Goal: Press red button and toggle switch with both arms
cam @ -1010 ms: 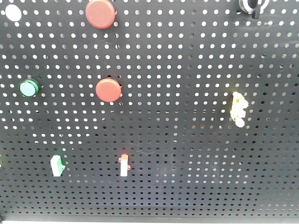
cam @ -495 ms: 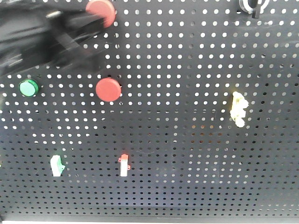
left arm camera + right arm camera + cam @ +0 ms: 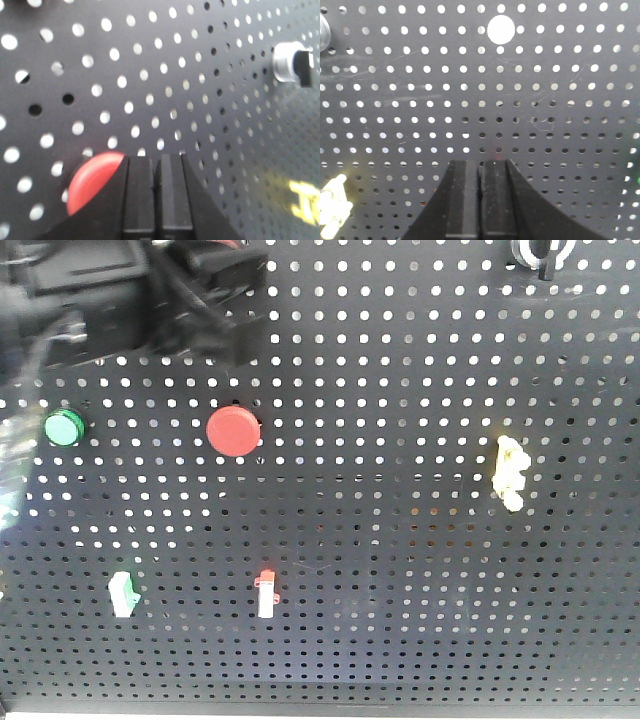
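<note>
The left tool [image 3: 156, 161], jaws pressed together, is nosing at the right edge of the upper red button [image 3: 92, 182], directly above the lower red button [image 3: 232, 432]. I cannot tell whether it is pushing the cap in. The right tool [image 3: 481, 165], jaws likewise together, is facing bare pegboard [image 3: 545, 75]. The yellow switch [image 3: 510, 473], likely the toggle, is sitting untouched well right of the lower red button. Both presses appear to be pending.

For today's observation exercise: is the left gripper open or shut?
Shut: the left gripper shows no gap between its fingers, beside the red button.
</note>
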